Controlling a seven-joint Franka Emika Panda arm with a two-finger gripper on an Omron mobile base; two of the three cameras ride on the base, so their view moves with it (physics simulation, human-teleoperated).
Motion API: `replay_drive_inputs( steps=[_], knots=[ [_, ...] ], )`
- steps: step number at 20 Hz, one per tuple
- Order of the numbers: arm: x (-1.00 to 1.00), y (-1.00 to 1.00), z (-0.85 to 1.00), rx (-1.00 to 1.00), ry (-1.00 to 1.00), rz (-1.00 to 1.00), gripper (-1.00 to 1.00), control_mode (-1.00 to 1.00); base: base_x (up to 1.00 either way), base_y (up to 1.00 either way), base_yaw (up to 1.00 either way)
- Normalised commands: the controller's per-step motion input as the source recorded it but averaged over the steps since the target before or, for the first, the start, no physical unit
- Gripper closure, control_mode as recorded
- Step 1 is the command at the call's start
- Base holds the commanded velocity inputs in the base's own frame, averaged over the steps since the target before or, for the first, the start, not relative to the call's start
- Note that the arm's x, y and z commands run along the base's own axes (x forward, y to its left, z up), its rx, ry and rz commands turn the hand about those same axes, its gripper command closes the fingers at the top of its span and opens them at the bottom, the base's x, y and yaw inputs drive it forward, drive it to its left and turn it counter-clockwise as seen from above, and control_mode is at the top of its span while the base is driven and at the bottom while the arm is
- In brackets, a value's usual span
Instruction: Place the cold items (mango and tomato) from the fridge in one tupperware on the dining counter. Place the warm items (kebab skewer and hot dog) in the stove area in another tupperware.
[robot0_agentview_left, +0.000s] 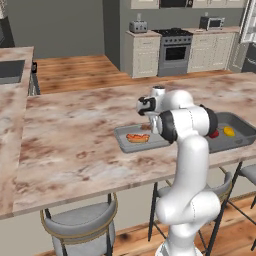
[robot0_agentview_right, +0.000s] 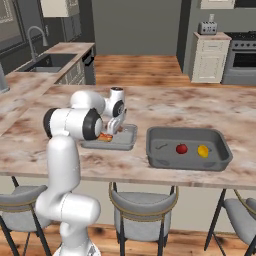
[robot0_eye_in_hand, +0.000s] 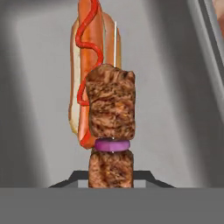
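Note:
My gripper (robot0_eye_in_hand: 111, 177) is shut on the kebab skewer (robot0_eye_in_hand: 111, 105), which has brown meat chunks and a purple onion ring on a thin stick. It hangs just above the hot dog (robot0_eye_in_hand: 85, 65), which lies in the shallow light-grey tupperware (robot0_agentview_left: 122, 145) on the dining counter (robot0_agentview_left: 75, 130). In the right base view the gripper (robot0_agentview_right: 112, 131) points down over that tray (robot0_agentview_right: 127, 139), beside the hot dog (robot0_agentview_right: 105, 137). To the right, a deeper grey tupperware (robot0_agentview_right: 187, 161) holds the tomato (robot0_agentview_right: 181, 148) and the mango (robot0_agentview_right: 202, 150).
Stools (robot0_agentview_left: 80, 225) stand along the counter's near edge. A sink (robot0_agentview_right: 45, 62) sits in the side counter on the left. The stove (robot0_agentview_left: 175, 50) with cream cabinets, a toaster (robot0_agentview_left: 138, 26) and a microwave (robot0_agentview_left: 211, 22) is across the wooden floor.

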Motion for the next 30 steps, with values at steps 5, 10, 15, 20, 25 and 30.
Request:
replay_drive_inputs(
  steps=[5,10,15,20,25,30],
  knots=[
    [0.15,0.0,-0.43,0.0,-0.06,0.0,1.0,-1.0,0.0,0.0,0.0],
    [-0.1,0.0,-0.14,0.0,0.0,0.0,1.0,-1.0,0.0,0.0,0.0],
    [-0.01,0.0,0.0,0.0,0.0,0.0,-1.0,-1.0,0.0,0.0,0.0],
    [0.0,0.0,0.12,0.0,0.0,0.0,-1.0,-1.0,0.0,0.0,0.0],
    [-0.03,0.0,0.3,-0.06,0.0,-0.02,-1.0,-1.0,0.0,0.0,0.0],
    [-0.59,-0.04,0.51,-0.07,0.04,-0.33,-1.0,-1.0,0.0,0.0,0.0]
  ],
)
